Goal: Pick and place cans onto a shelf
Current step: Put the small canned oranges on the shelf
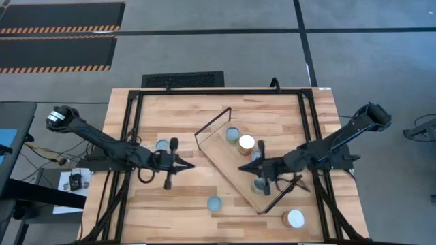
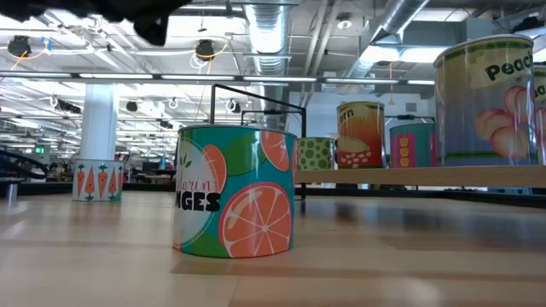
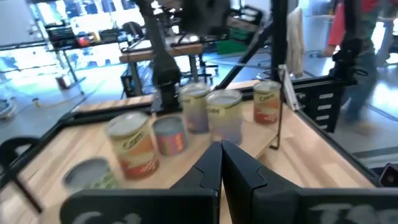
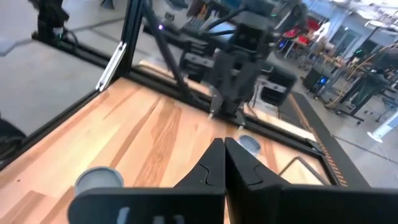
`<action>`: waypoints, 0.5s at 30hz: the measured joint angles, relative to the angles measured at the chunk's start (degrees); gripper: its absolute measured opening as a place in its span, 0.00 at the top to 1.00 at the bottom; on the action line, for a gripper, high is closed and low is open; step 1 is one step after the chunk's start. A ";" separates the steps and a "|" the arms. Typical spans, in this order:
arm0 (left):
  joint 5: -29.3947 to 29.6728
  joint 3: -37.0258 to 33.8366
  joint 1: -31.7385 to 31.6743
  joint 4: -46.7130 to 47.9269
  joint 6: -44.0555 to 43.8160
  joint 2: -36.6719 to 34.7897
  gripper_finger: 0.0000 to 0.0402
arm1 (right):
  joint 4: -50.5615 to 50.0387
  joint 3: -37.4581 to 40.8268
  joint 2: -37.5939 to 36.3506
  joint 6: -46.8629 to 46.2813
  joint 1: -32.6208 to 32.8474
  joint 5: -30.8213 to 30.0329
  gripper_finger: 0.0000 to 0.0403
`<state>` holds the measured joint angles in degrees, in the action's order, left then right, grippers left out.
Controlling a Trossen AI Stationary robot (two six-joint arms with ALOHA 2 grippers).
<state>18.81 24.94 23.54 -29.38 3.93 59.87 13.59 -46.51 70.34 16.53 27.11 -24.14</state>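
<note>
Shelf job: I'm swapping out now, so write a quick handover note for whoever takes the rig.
Left claw: shut, empty, over the table left of the shelf.
Right claw: shut, empty, over the shelf.
Done: at least two cans stand on the shelf, one pale-blue-topped, one white-topped; others may be hidden under the right arm.
Left: three cans stand on the table, one by the left arm, one at the front, one front right.
</note>
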 joint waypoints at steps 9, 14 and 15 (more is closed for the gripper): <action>2.45 -5.35 0.04 0.91 -1.62 -5.46 1.00 | -11.96 -13.98 12.80 -3.90 -0.26 5.85 0.97; 2.45 -5.35 0.04 1.14 -1.67 -5.48 1.00 | -17.97 -21.81 20.46 -4.93 -0.26 9.76 0.96; 2.45 -5.35 0.04 1.53 -1.96 -5.48 1.00 | -19.11 -23.30 22.08 -5.29 -0.26 10.15 0.95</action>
<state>21.26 19.59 23.57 -27.84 1.96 54.39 -5.53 -69.81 92.41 11.24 26.85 -13.99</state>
